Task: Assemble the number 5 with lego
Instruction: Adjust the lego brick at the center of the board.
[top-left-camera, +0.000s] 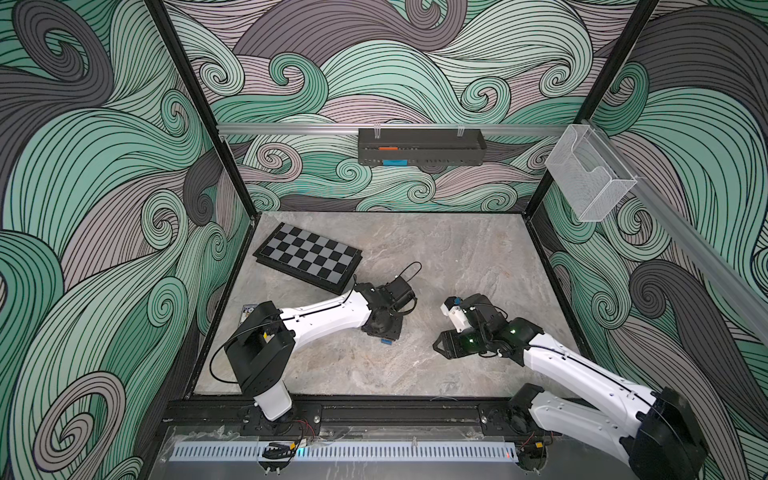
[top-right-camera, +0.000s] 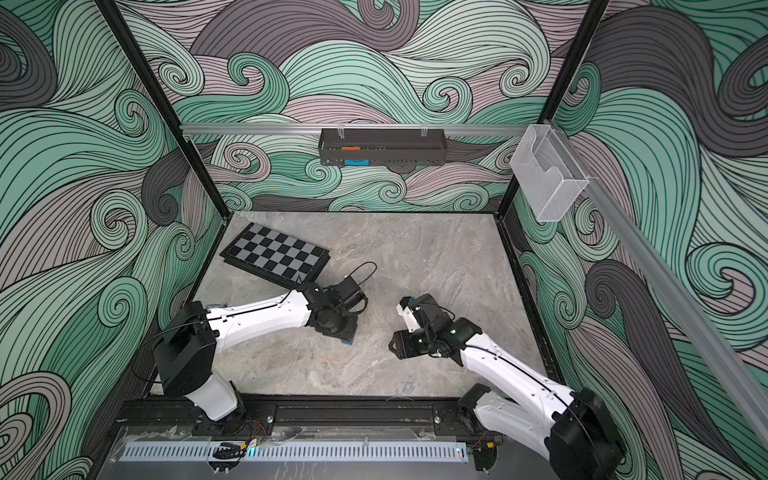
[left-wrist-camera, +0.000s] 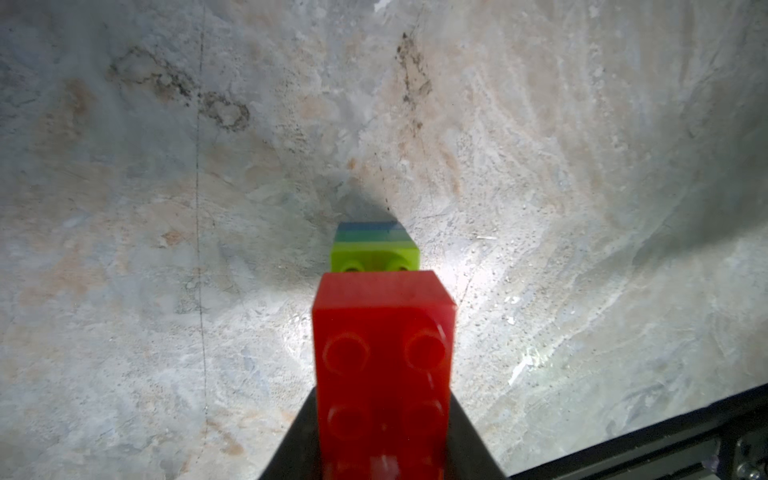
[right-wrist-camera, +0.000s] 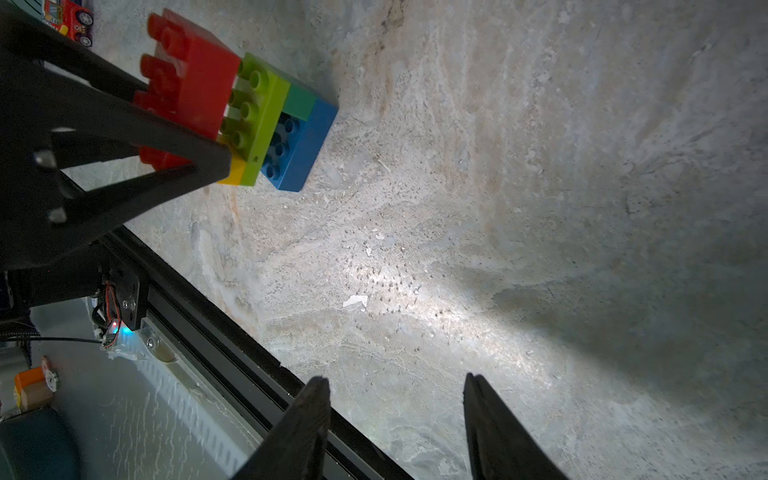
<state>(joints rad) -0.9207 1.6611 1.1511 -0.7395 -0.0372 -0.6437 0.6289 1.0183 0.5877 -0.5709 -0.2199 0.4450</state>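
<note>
A lego stack stands on the grey table: red brick (right-wrist-camera: 195, 75) on top, then yellow (right-wrist-camera: 232, 172), lime green (right-wrist-camera: 259, 120), dark green (right-wrist-camera: 301, 102) and blue (right-wrist-camera: 305, 145) at the base. My left gripper (left-wrist-camera: 381, 392) points down and is shut on the red brick (left-wrist-camera: 382, 332), its fingers (right-wrist-camera: 174, 145) against both sides. In both top views only the blue brick (top-left-camera: 387, 341) (top-right-camera: 347, 341) peeks out under that gripper (top-left-camera: 384, 330). To the right, apart from the stack, my right gripper (right-wrist-camera: 395, 386) (top-left-camera: 436, 345) is open and holds nothing.
A folded chessboard (top-left-camera: 307, 257) (top-right-camera: 274, 253) lies at the back left. A blue patterned card box (top-left-camera: 247, 311) is half hidden under the left arm. The black front rail (right-wrist-camera: 232, 332) runs close under the right gripper. A black wall tray (top-left-camera: 419, 147) and a clear basket (top-left-camera: 588, 178) hang above.
</note>
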